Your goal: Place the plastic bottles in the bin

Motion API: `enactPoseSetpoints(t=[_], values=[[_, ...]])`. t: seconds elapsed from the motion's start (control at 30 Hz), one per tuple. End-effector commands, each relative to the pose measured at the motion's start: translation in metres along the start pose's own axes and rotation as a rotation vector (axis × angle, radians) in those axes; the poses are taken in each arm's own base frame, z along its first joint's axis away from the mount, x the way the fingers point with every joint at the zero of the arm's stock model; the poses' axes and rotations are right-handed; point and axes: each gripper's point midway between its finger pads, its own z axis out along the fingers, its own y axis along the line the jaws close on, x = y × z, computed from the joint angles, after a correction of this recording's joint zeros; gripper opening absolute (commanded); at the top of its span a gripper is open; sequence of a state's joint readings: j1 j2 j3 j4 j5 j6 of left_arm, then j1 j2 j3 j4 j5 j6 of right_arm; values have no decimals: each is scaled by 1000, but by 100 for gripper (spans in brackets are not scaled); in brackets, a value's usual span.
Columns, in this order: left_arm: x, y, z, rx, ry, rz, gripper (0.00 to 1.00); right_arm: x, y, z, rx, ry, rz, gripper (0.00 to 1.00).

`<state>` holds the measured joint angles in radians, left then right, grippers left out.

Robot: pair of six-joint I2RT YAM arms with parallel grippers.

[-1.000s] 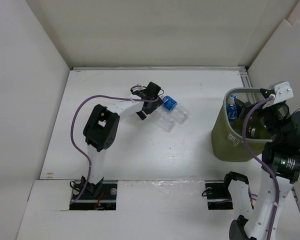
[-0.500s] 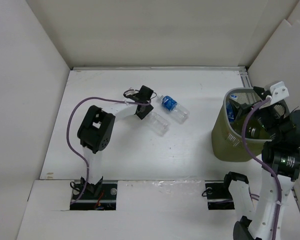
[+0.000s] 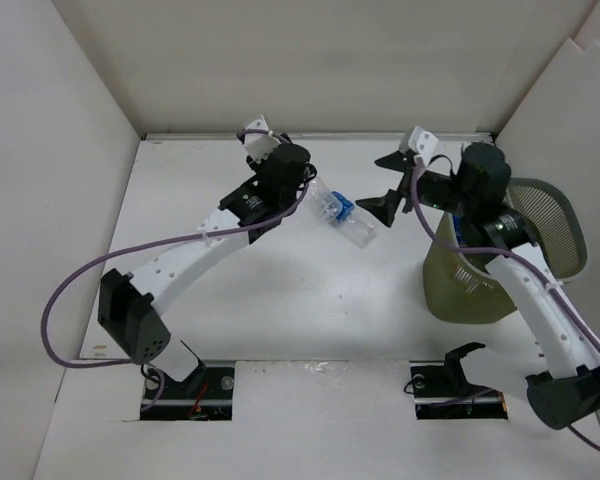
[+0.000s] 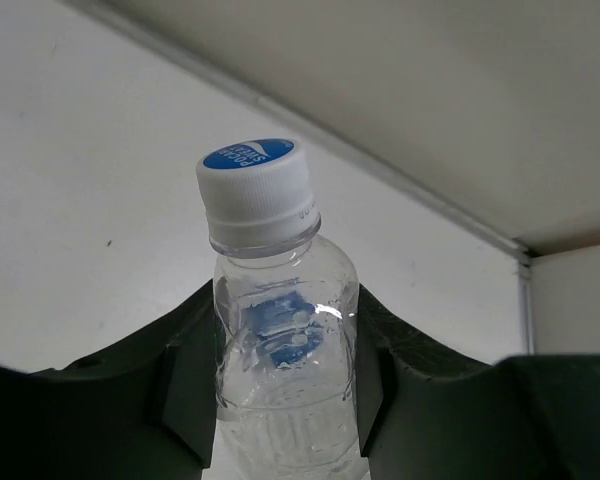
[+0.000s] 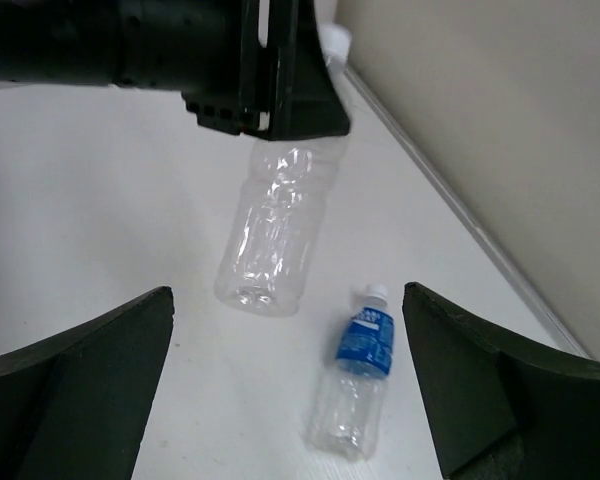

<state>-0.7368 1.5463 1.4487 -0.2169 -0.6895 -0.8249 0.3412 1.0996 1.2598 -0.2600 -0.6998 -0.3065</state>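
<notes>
My left gripper (image 4: pixel 285 350) is shut on a plain clear plastic bottle (image 4: pixel 280 330) with a white, blue-topped cap, gripping it by the shoulder. From the right wrist the same bottle (image 5: pixel 275 230) hangs off the table under the left gripper (image 5: pixel 280 110). A second bottle (image 5: pixel 360 385) with a blue label and white cap lies flat on the table (image 3: pixel 342 212). My right gripper (image 5: pixel 288 300) is open and empty, hovering to the right of both bottles (image 3: pixel 385 185). The olive-green bin (image 3: pixel 455 285) stands at the right, partly under the right arm.
White walls enclose the table on three sides, with a ledge along the back wall (image 3: pixel 380 135) just behind both grippers. A purple cable (image 3: pixel 70 290) loops off the left arm. The bin's grey mesh top (image 3: pixel 545 225) leans to the right.
The left gripper shut on the plain bottle and lifted it toward the back. The right arm left the bin and swung left toward the bottles.
</notes>
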Motion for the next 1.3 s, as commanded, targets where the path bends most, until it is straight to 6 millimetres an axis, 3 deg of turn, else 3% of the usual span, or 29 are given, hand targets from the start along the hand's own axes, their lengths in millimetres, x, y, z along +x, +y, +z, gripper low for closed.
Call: enactPoseSetpoints(t=[0.0,0.1,0.13,0.2,0.23,0.27,0.47,0.6,0.73,0.77,0.8,0.83,0.9,0.93,0.97,1.0,1.03,1.07,1.17,1.2,1.27], values=[[-77,-24,-38,62,-236,79,0,-50,2,17,14,-143,-76,100],[-94,-44,-61,162,-296,101,0,-53,4,38,16,-153,-66,100],[-109,-57,-81,238,-337,51,0,-51,5,45,5,-155,-34,100],[-104,-64,-94,314,-341,67,0,-62,7,54,5,-190,-41,100],[-116,-68,-108,364,-365,33,0,-58,6,61,10,-178,-32,100],[-109,-73,-114,415,-349,36,0,-55,8,66,11,-170,-16,100],[-128,-81,-156,598,-375,-43,0,-43,16,90,7,-151,43,100],[-130,-85,-170,682,-367,-94,0,-35,28,106,-40,-167,88,100],[-131,-84,-176,721,-377,-109,0,-44,50,120,-175,-281,131,98],[-131,-84,-176,721,-377,-109,0,-50,51,119,-184,-304,129,94],[-131,-84,-176,721,-377,-109,0,-42,52,123,-186,-294,144,89],[-131,-84,-176,721,-377,-109,0,-43,56,124,-197,-295,144,75],[-132,-85,-177,719,-375,-107,0,-39,57,125,-198,-287,149,23],[-132,-85,-177,719,-375,-107,15,-38,53,124,-189,-286,148,11],[-131,-83,-175,707,-373,-103,24,-38,55,121,-190,-286,157,0],[-131,-83,-175,707,-372,-103,35,-36,44,115,-162,-285,154,0],[-132,-82,-174,699,-375,-106,54,-40,41,111,-160,-293,146,0],[-129,-81,-173,695,-364,-106,99,-41,37,102,-144,-293,144,0],[-123,-79,-167,662,-345,-92,100,-35,6,73,-41,-255,121,0],[-128,-77,-167,640,-337,-95,100,-41,1,51,3,-241,109,0],[-123,-74,-160,596,-314,-95,100,-39,-32,16,136,-210,88,0]])
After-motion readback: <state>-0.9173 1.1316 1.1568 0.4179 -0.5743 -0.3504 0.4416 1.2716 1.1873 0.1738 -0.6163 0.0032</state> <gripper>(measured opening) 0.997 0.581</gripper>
